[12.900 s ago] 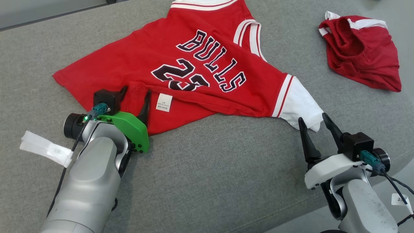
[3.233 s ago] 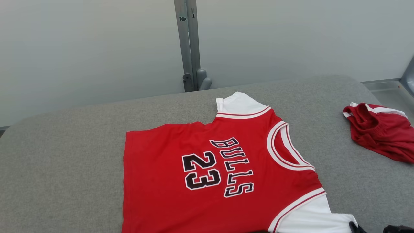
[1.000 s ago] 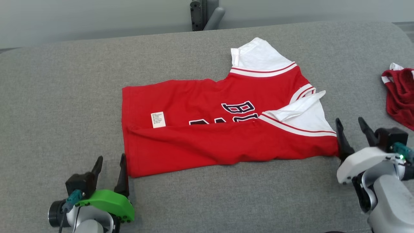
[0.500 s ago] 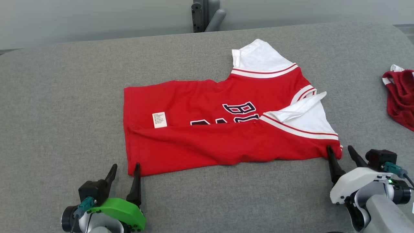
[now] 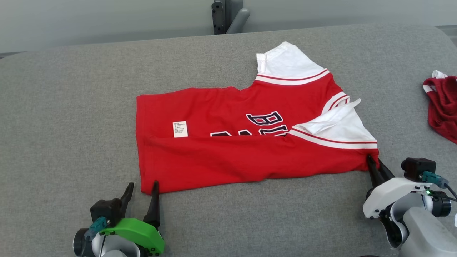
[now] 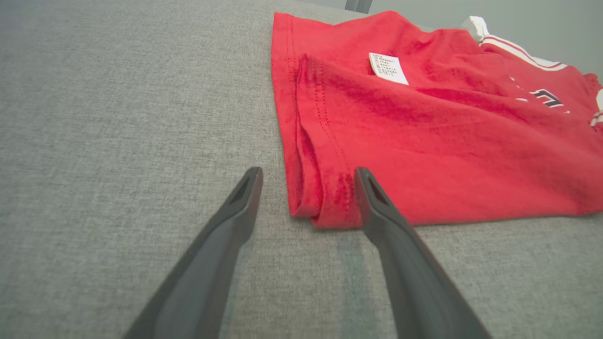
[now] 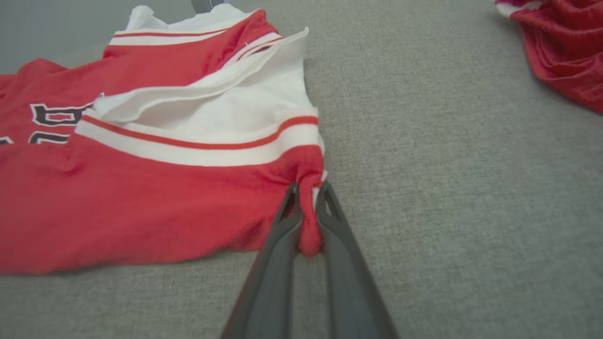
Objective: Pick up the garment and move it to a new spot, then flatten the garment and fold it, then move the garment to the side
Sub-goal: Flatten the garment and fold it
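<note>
The garment (image 5: 235, 142) is a red jersey with white sleeves and black lettering, lying on the grey surface with its near half folded over. My right gripper (image 5: 373, 160) is shut on the garment's near right corner (image 7: 308, 188), the cloth pinched between the fingers. My left gripper (image 5: 142, 187) stands open at the near left corner (image 6: 325, 207); the corner lies between its fingers, with the right finger (image 6: 372, 197) touching the hem. A white care label (image 5: 180, 129) shows just beyond the folded part.
A second red cloth (image 5: 442, 107) lies bunched at the far right of the grey padded surface (image 5: 71, 107). A metal post (image 5: 223, 14) rises behind the surface's far edge, in front of a pale wall.
My right gripper moved in and shut on the near right corner. My left gripper edged to the right at the near left corner, still open.
</note>
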Available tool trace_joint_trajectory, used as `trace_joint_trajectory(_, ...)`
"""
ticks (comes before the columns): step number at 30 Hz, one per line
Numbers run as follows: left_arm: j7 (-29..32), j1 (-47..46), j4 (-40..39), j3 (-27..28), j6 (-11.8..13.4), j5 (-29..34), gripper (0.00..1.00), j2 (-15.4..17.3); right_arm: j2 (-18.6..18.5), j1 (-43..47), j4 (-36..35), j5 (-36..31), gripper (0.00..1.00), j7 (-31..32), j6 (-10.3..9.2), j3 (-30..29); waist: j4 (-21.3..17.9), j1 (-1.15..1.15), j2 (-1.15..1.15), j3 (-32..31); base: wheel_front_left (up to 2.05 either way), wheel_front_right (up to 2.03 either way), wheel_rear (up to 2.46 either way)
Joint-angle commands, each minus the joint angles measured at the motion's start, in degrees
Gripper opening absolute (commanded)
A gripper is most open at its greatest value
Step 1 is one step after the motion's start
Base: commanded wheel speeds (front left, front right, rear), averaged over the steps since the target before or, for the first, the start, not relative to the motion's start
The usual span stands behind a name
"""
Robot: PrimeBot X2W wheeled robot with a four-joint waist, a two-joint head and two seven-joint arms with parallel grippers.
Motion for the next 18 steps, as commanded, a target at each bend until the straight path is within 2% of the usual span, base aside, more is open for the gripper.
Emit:
trace_joint_trajectory(1,0.1,-1.3,0.5,-0.5,-0.3,-0.7,1.00,0.1,-0.4,-0.6,-0.8,0.2,0.00,-0.2,-0.11,0.2,-0.3,0.00,0.00,0.3,0.00,0.00,0.00)
trace_joint_trajectory(7,0.1,-2.4,2.6,-1.7,-0.4,-3.1,1.00,0.1,-0.2,-0.8,-2.3,0.0,0.00,-0.2,-0.11,0.6,-0.9,0.00,0.00,1.0,0.00,0.00,0.00)
trace_joint_trajectory(8,0.1,-2.6,3.2,-2.4,-0.4,-3.7,0.29,0.1,-0.3,-0.8,-2.4,0.0,0.00,-0.2,-0.11,0.5,-1.0,0.00,0.00,1.1,0.00,0.00,0.00)
trace_joint_trajectory(9,0.1,-2.9,3.9,-3.1,-0.4,-4.0,0.00,0.1,-0.3,-0.8,-2.6,0.0,0.00,-0.2,-0.11,0.5,-1.0,0.00,0.00,1.1,0.00,0.00,0.00)
trace_joint_trajectory(13,0.1,-3.3,5.6,-5.6,-0.4,-8.2,0.00,0.1,-0.2,-0.7,-2.7,0.0,0.00,-0.2,-0.11,0.4,-1.0,0.00,0.00,0.6,0.00,0.00,0.00)
trace_joint_trajectory(18,0.1,-3.8,5.4,-6.9,-0.4,-10.1,0.00,0.1,0.0,-0.2,-2.2,0.4,0.00,-0.2,-0.11,0.2,-0.7,0.00,0.00,-0.5,0.00,0.00,0.00)
